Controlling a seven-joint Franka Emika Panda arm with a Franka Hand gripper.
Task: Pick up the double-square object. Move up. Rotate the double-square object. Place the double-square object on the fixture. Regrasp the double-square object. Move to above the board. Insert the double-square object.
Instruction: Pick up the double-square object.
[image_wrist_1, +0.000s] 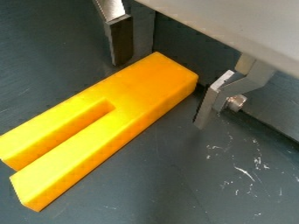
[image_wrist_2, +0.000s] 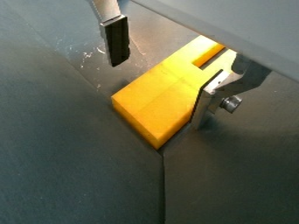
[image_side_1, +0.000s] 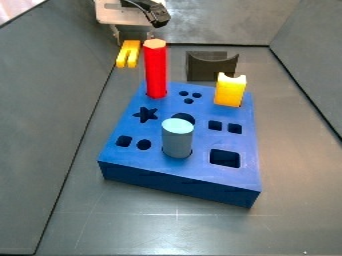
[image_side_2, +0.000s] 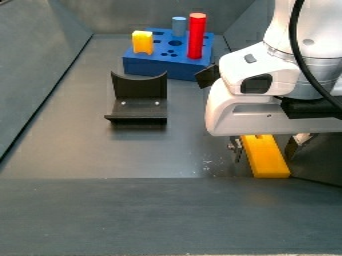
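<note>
- The gripper is down low over the dark floor, and its two silver fingers stand one on each side of the solid end of the double-square object, jaws spread wide.
- In one wrist view there is a clear gap between each dark pad and the yellow faces of the bar, so the gripper is open and nothing is clamped.
- The double-square object lies flat on the floor directly under the tool, its slotted end with the two prongs reaching away from the fingers.
- In a side view the white body of the gripper hides most of the bar; only one yellow end of the double-square object pokes out from beneath it.
- The fixture, a dark bracket on a base plate, stands well apart from the tool, between it and the board.
- The board is the thing farthest from the gripper; a red peg, a short yellow peg and a grey-blue cylinder stand upright in it.
- In the other side view the double-square object shows as a small yellow shape just beneath the gripper, beyond the board, with the fixture off to one side of it.
</note>
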